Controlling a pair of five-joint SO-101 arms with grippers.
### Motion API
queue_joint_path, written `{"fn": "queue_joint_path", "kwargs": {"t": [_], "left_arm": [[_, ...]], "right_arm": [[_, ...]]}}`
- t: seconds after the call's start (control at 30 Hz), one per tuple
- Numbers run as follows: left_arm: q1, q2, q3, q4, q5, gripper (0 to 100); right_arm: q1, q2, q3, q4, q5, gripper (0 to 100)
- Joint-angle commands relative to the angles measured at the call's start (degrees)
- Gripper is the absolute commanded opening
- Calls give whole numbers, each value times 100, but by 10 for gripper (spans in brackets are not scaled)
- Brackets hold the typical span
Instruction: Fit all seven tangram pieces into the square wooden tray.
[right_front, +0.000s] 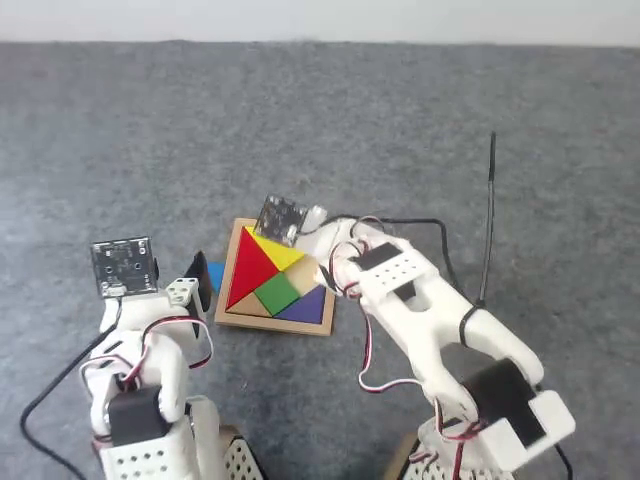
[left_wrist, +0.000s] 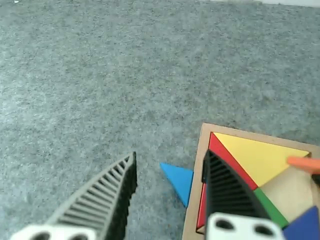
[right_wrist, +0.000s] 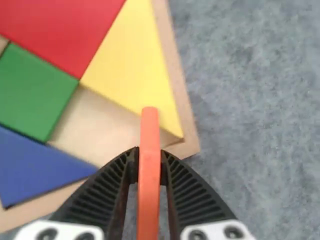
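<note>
The right gripper (right_wrist: 149, 152) pinches an orange piece (right_wrist: 149, 127) on edge, over a bare slot of the tray (right_wrist: 174, 80) beside the yellow triangle (right_wrist: 135, 65). The left gripper (left_wrist: 172, 155) is half open over a small blue triangle (left_wrist: 180, 181) on the grey carpet (right_front: 420, 120), just beside the tray, left of centre in the high view. There the right arm (right_front: 430, 310) hides the tray's right corner.
</note>
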Motion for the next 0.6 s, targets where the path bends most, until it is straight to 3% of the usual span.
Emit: {"fn": "queue_joint_path", "kwargs": {"t": [0.0, 0.23, 0.57], "left_arm": [[-18, -44, -66, 26, 0, 206], [-18, -44, -66, 26, 0, 206], [-18, -53, -75, 70, 0, 206]], "right_arm": [[171, -57, -510, -119, -448, 7], [154, 101, -818, -119, -1486, 7], [-40, 690, -809, -57, -1705, 16]]}}
